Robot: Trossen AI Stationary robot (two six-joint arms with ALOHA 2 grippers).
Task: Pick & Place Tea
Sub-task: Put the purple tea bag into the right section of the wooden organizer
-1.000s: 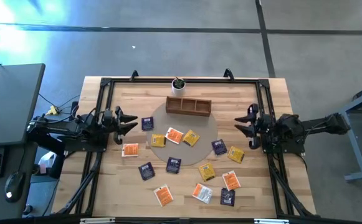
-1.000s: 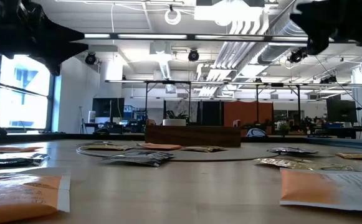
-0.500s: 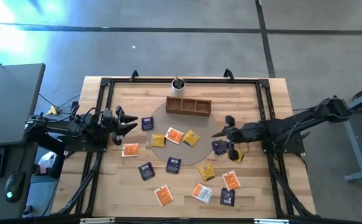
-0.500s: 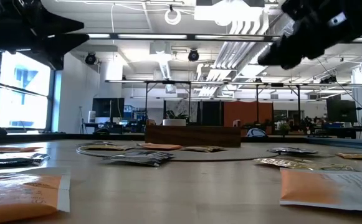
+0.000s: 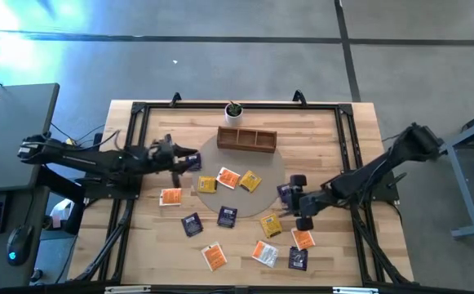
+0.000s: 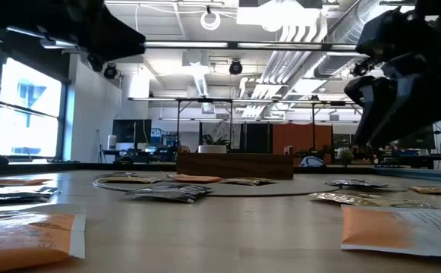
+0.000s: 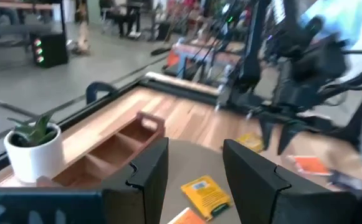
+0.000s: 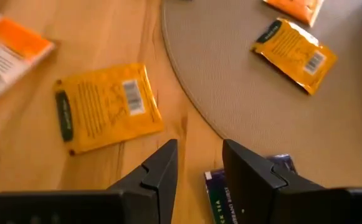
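Right gripper (image 5: 288, 204) is hanging low over the right half of the table (image 5: 347, 114), its fingers (image 8: 162, 171) parted and holding nothing. Going from the biggest things down: the table is carrying a round mat (image 5: 279, 167) at its middle, a tray (image 5: 247, 140) with three compartments at the mat's far edge, a small pot (image 5: 233, 111) with a plant just behind the tray, and the tea (image 5: 270, 224) scattered flat over the mat and the near boards. No sachet is lying in the tray yet, so by my judgement the sorting is only beginning. In the right wrist view a yellow sachet (image 8: 106, 107) is lying on bare wood just off the mat's rim, close ahead of the parted fingers and slightly to one side, its long axis running roughly across the line of the fingers; a purple sachet (image 8: 224, 199) is lying almost directly beneath them. Which of the two the gripper is aiming at I cannot tell, though both are nearer to this arm than to the other. Left gripper (image 5: 186, 157) is reaching in over the mat's left edge, just beside a purple sachet (image 5: 193, 162), its fingers (image 7: 148, 173) also apart and empty, with another yellow sachet (image 7: 204, 191) showing between them farther on and the tray off to one side.
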